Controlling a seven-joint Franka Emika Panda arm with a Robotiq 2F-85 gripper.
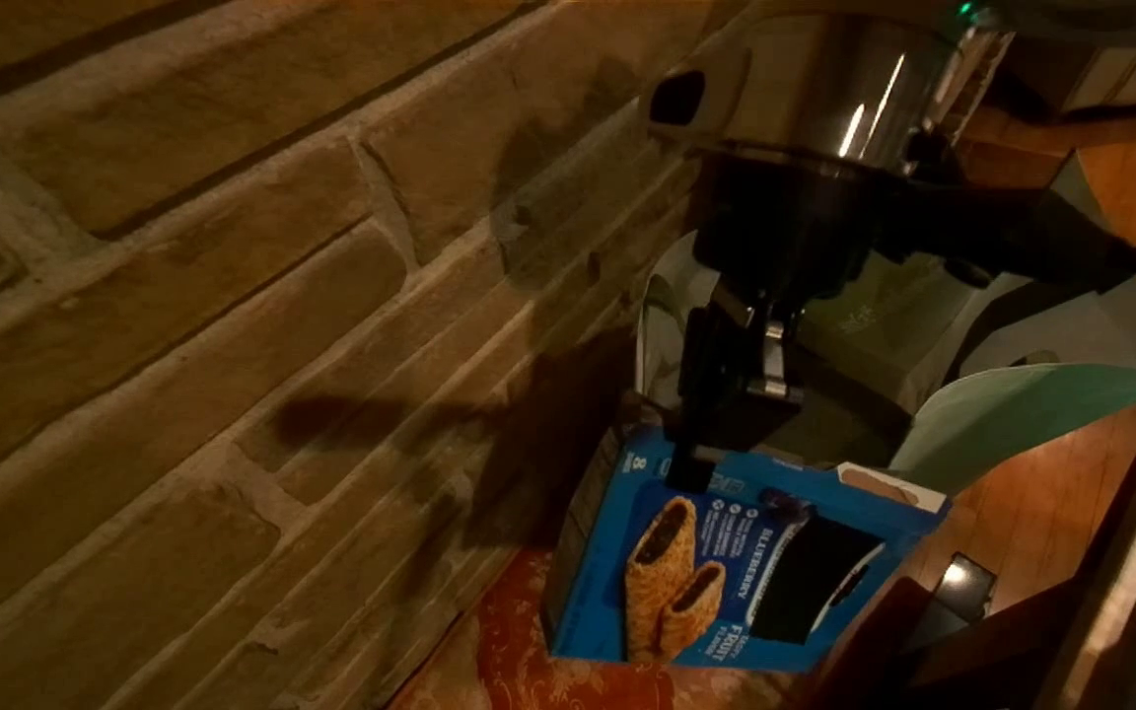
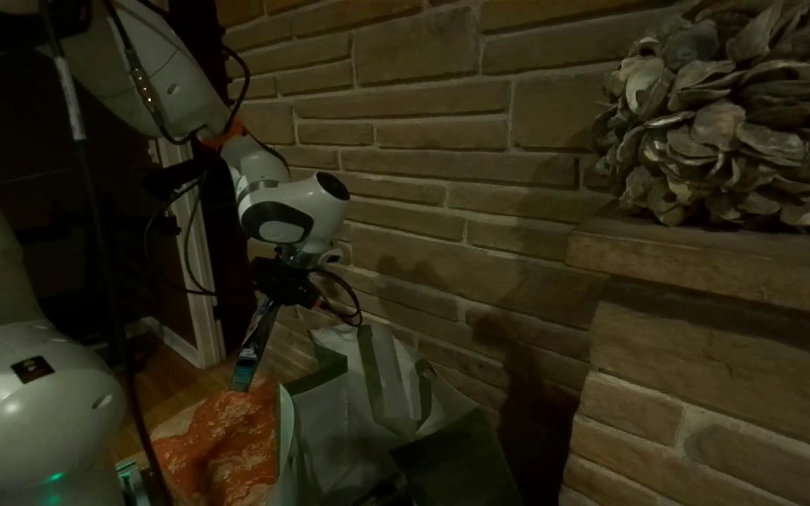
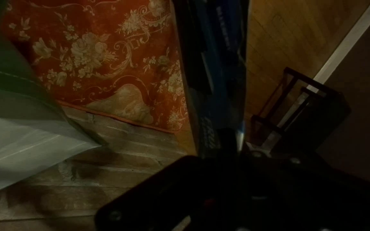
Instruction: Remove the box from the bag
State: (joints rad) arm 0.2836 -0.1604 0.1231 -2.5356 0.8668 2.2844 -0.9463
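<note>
The blue box (image 1: 731, 557) hangs outside the bag (image 2: 338, 425), beside its open mouth. It lies beneath the gripper (image 1: 701, 457), which you have clamped on the box's upper edge: one finger (image 1: 690, 473) sits against the printed face, the opposite one is hidden behind it. In an exterior view you see the box nearly edge-on, a thin slab slanting down and away from the fingertips; foreshortening keeps you from telling which side of its face is longer.

Near its lower end is the patterned cloth (image 2: 222, 443). Your wrist view puts that cloth on the bag's side of the box and wooden floor (image 3: 268, 48) on the far side, so you may well be over the cloth's margin. Whether box and cloth touch, you can't tell.

Lifting-out looks done; setting down seems to be what you have left. You likely want a slight shift toward the cloth, then a lowering, bottom edge first. Overdo the shift and a corner could catch the bag's loose rim.
</note>
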